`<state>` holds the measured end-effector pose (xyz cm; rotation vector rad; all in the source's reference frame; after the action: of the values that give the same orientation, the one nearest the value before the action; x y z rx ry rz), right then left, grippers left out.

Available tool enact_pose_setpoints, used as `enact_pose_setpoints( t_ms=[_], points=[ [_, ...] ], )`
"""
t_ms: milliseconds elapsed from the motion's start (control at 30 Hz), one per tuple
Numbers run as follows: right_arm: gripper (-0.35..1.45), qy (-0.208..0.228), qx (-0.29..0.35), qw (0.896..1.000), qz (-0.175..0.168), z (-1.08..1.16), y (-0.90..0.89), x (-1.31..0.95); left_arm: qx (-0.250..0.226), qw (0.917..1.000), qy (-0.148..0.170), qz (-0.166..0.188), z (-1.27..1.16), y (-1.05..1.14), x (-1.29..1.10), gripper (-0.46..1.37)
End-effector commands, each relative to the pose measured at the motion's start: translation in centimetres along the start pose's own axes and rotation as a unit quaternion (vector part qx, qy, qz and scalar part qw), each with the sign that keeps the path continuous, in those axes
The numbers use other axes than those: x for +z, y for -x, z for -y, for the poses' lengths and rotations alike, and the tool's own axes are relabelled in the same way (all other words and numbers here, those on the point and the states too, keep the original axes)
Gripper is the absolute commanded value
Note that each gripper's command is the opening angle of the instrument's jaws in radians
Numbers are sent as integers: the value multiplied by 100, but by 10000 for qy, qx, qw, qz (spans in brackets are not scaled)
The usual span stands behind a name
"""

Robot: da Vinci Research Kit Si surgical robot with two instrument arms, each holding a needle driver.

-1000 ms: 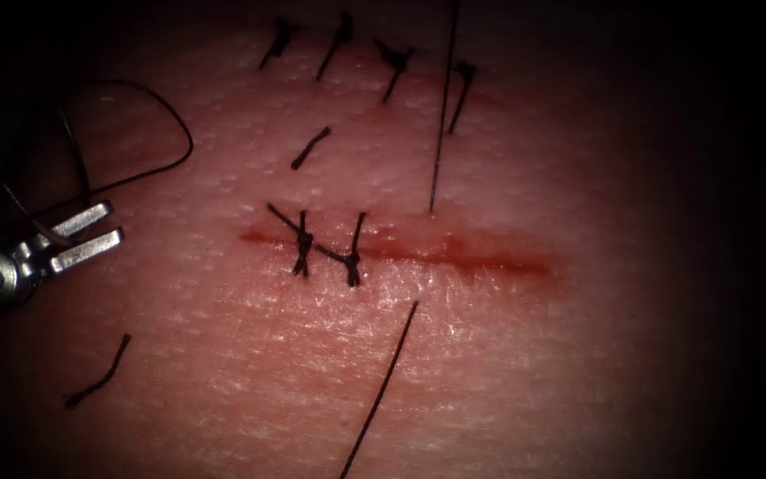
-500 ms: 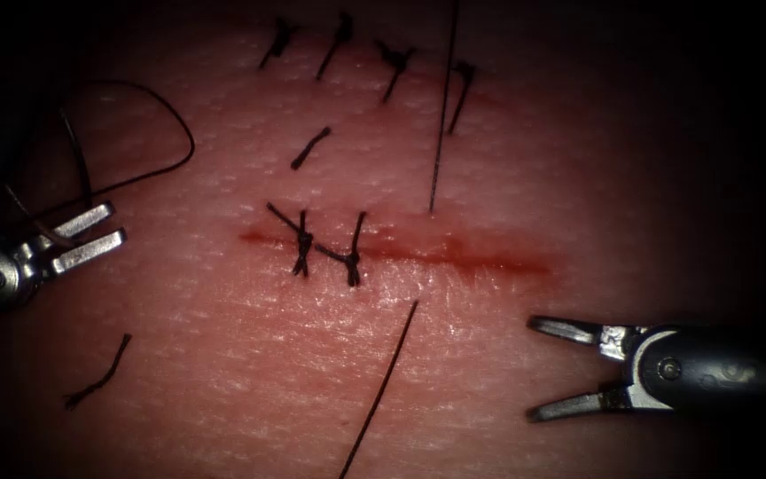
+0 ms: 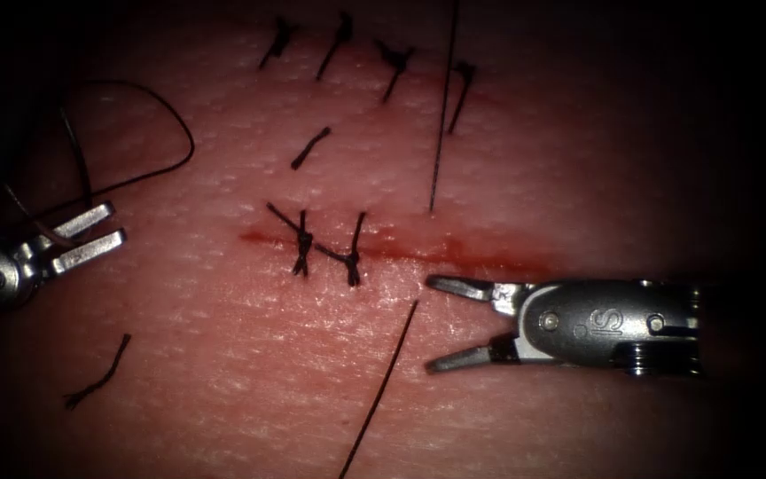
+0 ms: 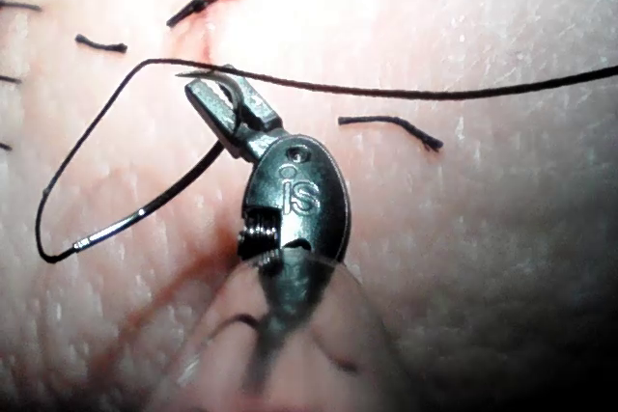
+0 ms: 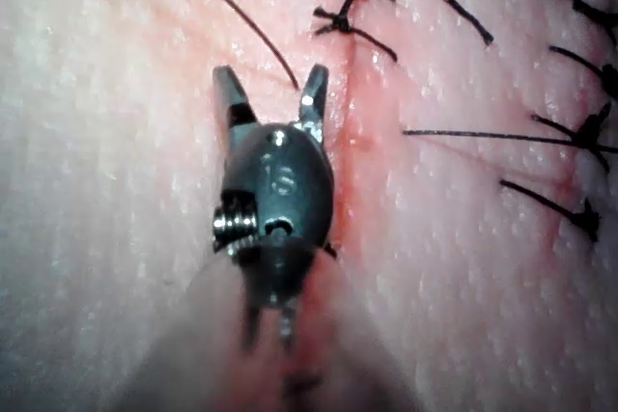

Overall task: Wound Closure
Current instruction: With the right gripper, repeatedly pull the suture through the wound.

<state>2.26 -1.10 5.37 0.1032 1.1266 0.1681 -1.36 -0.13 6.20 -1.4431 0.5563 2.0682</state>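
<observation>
Left of the cut (image 3: 489,263): left claw (image 3: 115,223) grips the needle (image 4: 174,187), outside the tissue (image 3: 223,355).
Right claw (image 3: 429,323): open, empty, beside thread (image 3: 383,381).

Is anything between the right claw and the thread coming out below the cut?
Nothing visible. The right claw is open and empty, just right of the thread, with bare tissue between. The cut lies just above its upper jaw. What the left claw holds is the needle.
</observation>
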Motion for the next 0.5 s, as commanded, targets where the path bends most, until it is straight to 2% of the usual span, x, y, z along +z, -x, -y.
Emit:
enact_pose_setpoints(
  t_ms=[33,100,400,467,500],
  points=[
    [102,-4,-20,10000,11,0,1,2,-2,10000,42,2,0,-1,0,-35],
    [95,-4,-59,10000,44,1,3,5,-2,10000,42,2,0,-1,0,-35],
    [98,35,-72,9999,75,-6,8,20,-3,10000,42,2,0,-1,0,-35],
    [95,40,-75,9999,77,-6,8,22,-3,10000,42,2,0,-1,0,-35],
    [85,35,-83,9999,75,-5,9,22,-3,10000,42,3,0,-1,0,-35]
  ],
)
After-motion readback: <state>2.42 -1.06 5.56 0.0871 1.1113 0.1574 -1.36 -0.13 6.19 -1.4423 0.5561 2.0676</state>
